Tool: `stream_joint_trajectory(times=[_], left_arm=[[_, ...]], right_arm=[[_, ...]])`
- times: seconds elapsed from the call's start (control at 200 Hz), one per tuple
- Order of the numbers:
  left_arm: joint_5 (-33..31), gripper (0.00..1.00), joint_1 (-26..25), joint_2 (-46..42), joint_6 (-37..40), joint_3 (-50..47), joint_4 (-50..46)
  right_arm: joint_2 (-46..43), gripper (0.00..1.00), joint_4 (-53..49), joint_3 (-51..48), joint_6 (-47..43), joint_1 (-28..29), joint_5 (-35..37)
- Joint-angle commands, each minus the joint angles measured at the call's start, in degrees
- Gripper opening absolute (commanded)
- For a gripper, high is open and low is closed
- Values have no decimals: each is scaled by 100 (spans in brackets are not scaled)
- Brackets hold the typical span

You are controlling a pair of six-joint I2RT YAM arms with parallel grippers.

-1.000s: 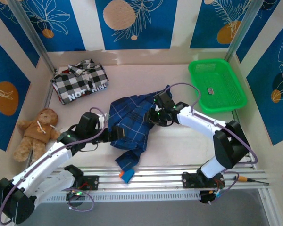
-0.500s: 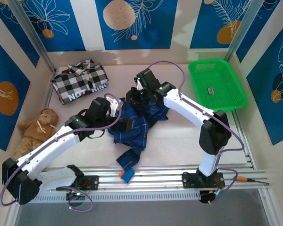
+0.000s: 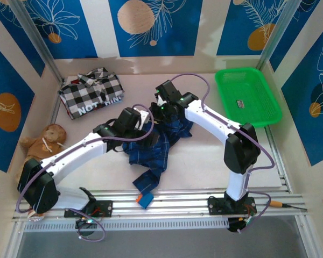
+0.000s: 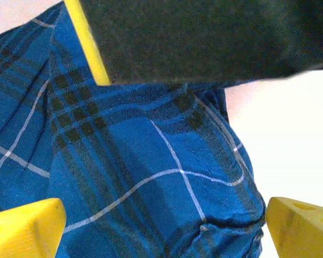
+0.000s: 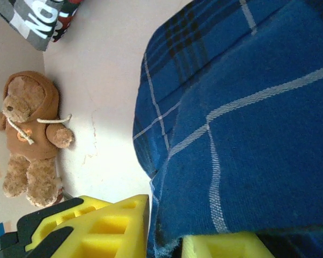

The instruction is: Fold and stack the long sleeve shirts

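Checked shirt lies folded, far left of the green basket: one done, by the look. Plaid shirt sits crumpled left of the basket, nearer it. Right gripper pinches its cloth; left gripper hangs spread wide over it. Folding and stacking remain.

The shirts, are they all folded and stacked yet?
Not yet. The checked shirt looks folded, back left. The right gripper pinches the crumpled blue plaid shirt; the left gripper hangs open over it. Left: folding that one, then stacking both.
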Motion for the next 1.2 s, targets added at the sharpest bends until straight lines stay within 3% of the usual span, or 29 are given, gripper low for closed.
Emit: stream_joint_trajectory(times=[0.0, 0.14, 0.325, 0.47, 0.69, 0.92, 1.196], left_arm=[[137, 92, -256, 331, -152, 22, 300], [238, 86, -451, 568, -380, 37, 576], [249, 60, -461, 674, -544, -32, 685], [394, 47, -464, 604, -657, -132, 817], [543, 71, -453, -321, -1074, -452, 571], [1101, 74, -486, -1164, -1967, -1236, 951], [716, 76, -591, -1228, -2452, -1712, 1392]], right_arm=[[17, 23, 258, 47, 254, 156, -466], [36, 22, 318, 46, 325, 138, -501], [7, 22, 303, 59, 366, 80, -544], [-13, 23, 355, 27, 376, 47, -589], [-144, 22, 329, -149, 345, -83, -586], [-202, 22, 310, -209, 322, -131, -586], [-202, 23, 439, -288, 435, -68, -675]])
